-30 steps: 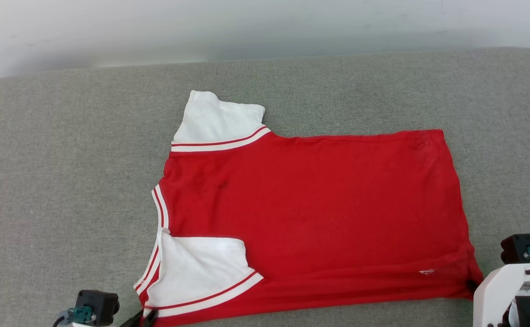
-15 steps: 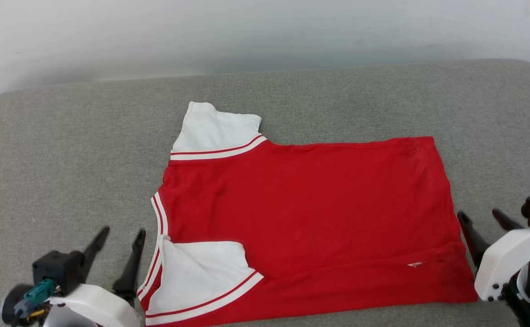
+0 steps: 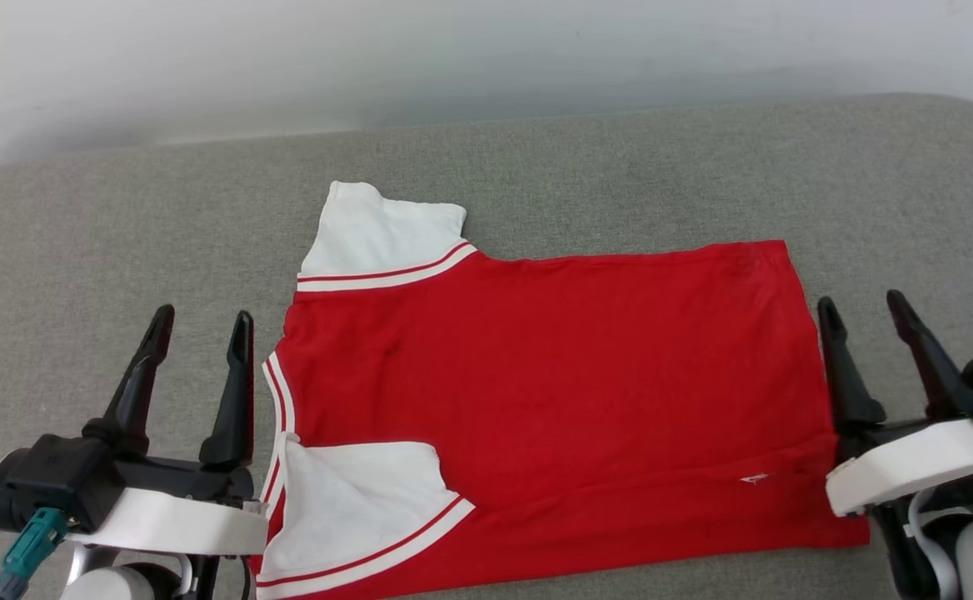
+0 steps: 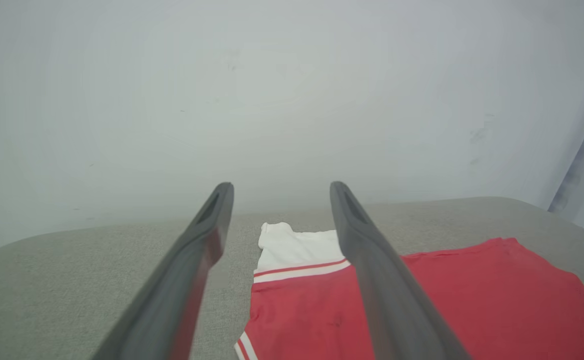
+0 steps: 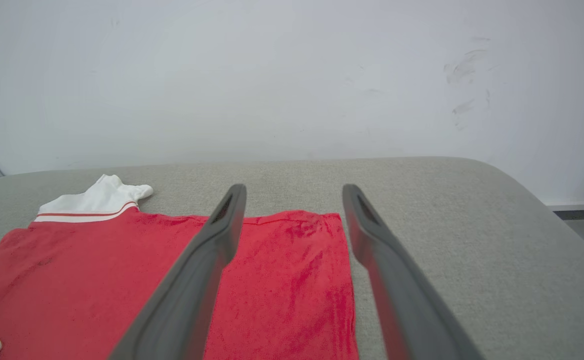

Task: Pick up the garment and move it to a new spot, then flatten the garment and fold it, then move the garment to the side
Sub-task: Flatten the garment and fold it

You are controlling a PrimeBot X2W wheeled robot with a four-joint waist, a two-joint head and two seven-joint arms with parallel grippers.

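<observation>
Garment (image 3: pixel 553 400) partly folded on grey surface (image 3: pixel 78 250) (plain red side up), left gripper (image 3: pixel 203 313) released and empty just beside its neck end, right gripper (image 3: pixel 860 298) released and empty just beside its bottom end

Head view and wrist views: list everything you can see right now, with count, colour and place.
shirt: 1, red with white sleeves and red-and-white striped trim, partly folded mid-surface, collar toward the robot's left, near sleeve folded onto the body
label: 1, small, white, on the shirt near the hem's near corner
padded surface: 1, grey fabric, under the shirt
wall: 1, pale, behind the surface, with faint scuffs
left hand: 1, dark fingers, open, beside the collar
right hand: 1, dark fingers, open, at the hem edge
</observation>
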